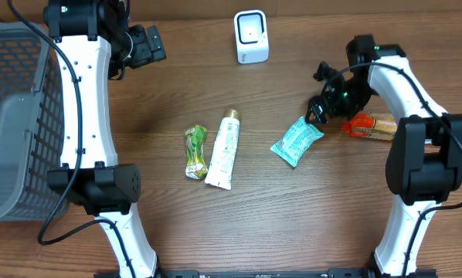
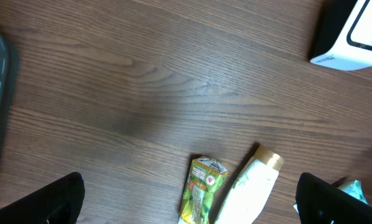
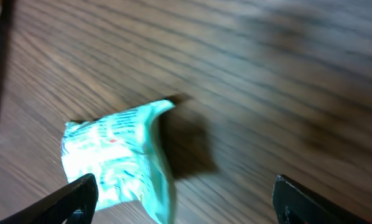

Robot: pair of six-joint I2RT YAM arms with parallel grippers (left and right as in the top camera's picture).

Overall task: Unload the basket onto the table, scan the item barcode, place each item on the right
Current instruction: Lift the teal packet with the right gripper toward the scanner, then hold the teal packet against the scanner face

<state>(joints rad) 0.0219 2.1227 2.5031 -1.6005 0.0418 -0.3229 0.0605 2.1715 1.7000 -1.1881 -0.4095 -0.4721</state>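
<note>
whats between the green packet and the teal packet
The white tube lies between the green packet and the teal packet, right beside the green one; the overhead view shows it.

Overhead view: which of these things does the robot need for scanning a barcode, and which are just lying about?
For the job:
white scanner
teal packet, right beside the open right gripper

Lying about, at least for now:
green packet
white tube
orange packet
grey basket
</note>
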